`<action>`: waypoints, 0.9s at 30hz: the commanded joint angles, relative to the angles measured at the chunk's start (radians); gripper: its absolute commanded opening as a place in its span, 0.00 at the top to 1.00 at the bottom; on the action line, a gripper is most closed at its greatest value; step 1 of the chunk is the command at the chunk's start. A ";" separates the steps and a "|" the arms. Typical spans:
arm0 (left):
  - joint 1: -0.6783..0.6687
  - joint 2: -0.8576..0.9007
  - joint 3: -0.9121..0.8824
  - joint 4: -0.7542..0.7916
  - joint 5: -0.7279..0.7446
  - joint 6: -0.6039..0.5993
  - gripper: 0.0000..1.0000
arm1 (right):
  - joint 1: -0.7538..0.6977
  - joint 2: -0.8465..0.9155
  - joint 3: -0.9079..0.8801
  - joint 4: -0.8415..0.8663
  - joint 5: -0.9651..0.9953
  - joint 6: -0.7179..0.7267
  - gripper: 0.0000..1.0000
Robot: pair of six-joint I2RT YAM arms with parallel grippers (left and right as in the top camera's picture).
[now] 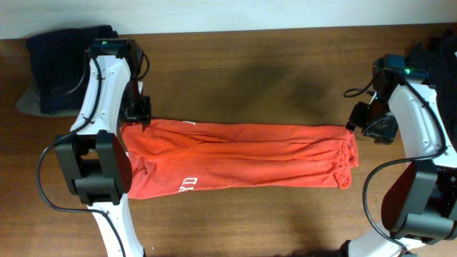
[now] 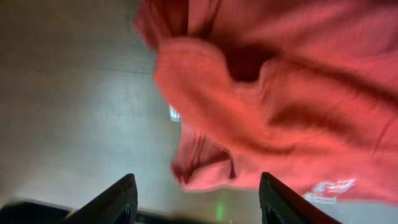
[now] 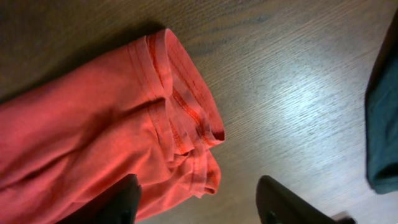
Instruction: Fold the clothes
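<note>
**Red tee lies in a long band across the worktop, both claws apart**

The orange-red T-shirt (image 1: 243, 153) lies mid-worktop as a long, narrow band, running from near the left edge towards the right edge. It is soft, matt knit, rumpled into shallow lengthwise creases. White printed lettering (image 1: 187, 182) shows near its front left corner. At the right end the hem (image 3: 186, 106) is stacked in layers, with ribbed rows of stitching along each edge.

The left gripper (image 2: 198, 179) hangs at the band's back left corner, jaws apart, holding nothing. The right gripper (image 3: 199, 180) sits just off the right end, jaws likewise spread and holding nothing.

The worktop (image 1: 250, 57) is brown wood with a fine grain and a slight sheen. A dark navy garment (image 1: 61, 64) is heaped in the back left corner, and dark fabric (image 1: 443, 50) lies at the right edge.
</note>
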 commanded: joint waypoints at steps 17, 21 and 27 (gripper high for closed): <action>0.008 0.009 -0.056 0.217 0.090 -0.068 0.49 | 0.002 -0.024 -0.031 0.036 0.002 0.005 0.30; 0.007 0.016 -0.068 0.206 0.089 -0.135 0.52 | 0.002 -0.024 -0.031 0.038 0.002 0.006 0.30; 0.003 0.016 -0.156 0.232 0.086 -0.260 0.52 | 0.002 -0.024 -0.031 0.040 0.002 0.005 0.30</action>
